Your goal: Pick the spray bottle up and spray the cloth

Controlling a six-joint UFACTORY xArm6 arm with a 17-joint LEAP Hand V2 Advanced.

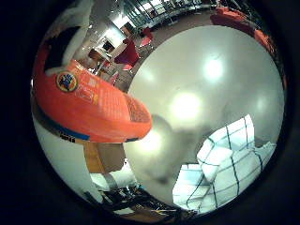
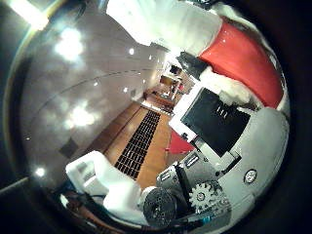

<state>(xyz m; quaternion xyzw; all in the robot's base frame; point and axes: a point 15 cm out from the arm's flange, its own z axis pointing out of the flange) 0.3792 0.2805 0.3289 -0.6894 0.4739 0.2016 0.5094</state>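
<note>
The orange spray bottle [image 1: 89,98] with a printed label lies close against my palm and fills one side of the little finger side view. Its red and white spray head [image 2: 234,58] shows in the thumb side view. My hand [image 2: 219,127] has white and black fingers curled beside the spray head, so it is shut on the bottle and holds it above the table. The white cloth [image 1: 225,164] with dark grid lines lies spread on the glossy grey table [image 1: 206,84], below and away from the bottle.
A wooden piece [image 1: 103,155] sits by the table's edge under the bottle. Red chairs [image 1: 131,52] and room furniture stand far behind. The thumb side view shows a wooden floor strip with a dark grate [image 2: 136,141] and ceiling lights.
</note>
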